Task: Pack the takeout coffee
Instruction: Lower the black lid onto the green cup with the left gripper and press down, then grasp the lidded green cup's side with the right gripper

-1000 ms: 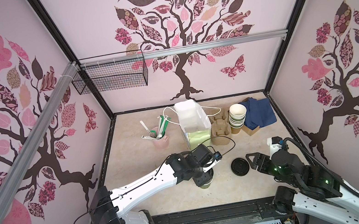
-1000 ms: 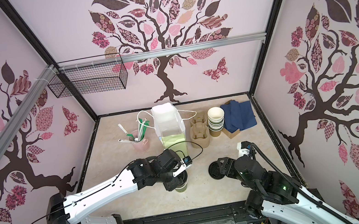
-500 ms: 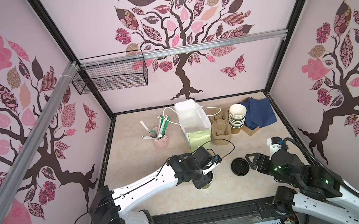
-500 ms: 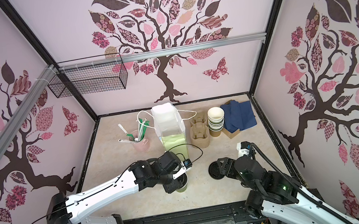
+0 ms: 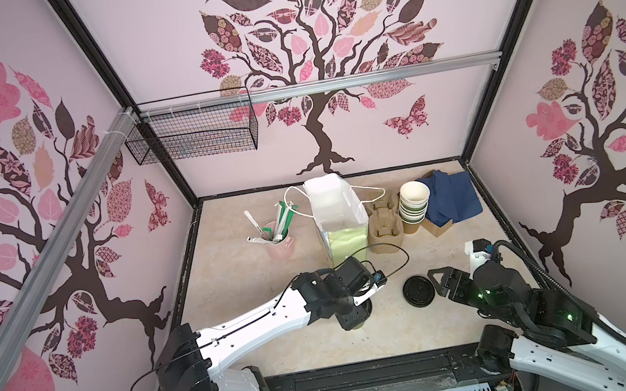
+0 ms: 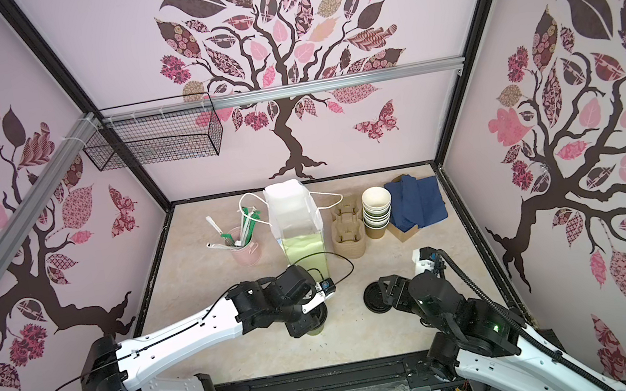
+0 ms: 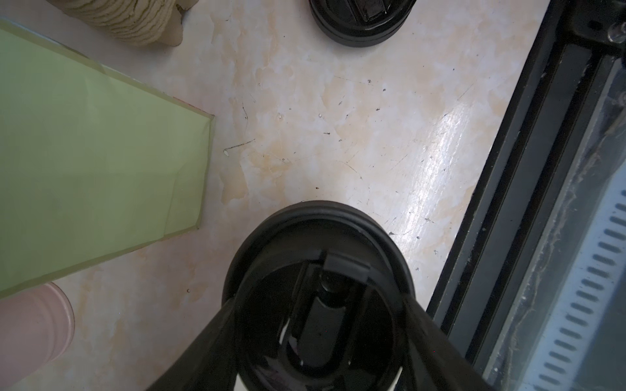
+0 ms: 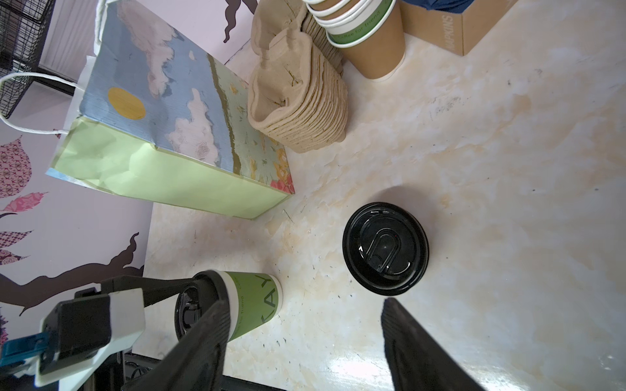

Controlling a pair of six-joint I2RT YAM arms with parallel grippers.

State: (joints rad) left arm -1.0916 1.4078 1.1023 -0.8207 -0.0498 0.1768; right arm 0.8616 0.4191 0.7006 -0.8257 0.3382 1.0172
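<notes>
takeout coffee point(image 5: 359, 326) in both top views: almost all under the left hand point(image 5: 355, 315), only a green sliver of the base shows. Left wrist view: cup wall hidden below its own lid, lid's near edge clipped by the frame. Fingers point(image 7: 216, 342) are dark; can't tell if they press the lid or just flank it. Right wrist view: second left finger hidden behind a finger point(image 8: 200, 342) of the right hand point(image 8: 303, 306).

Clipped in left wrist view: loose lid point(image 7: 359, 20), carrier stack point(image 7: 128, 20), pink mug point(image 7: 30, 335), paper bag point(image 7: 84, 169). Clipped in right wrist view: cup stack point(image 8: 366, 34), napkin box point(image 8: 450, 27). Cup print only partly readable.
</notes>
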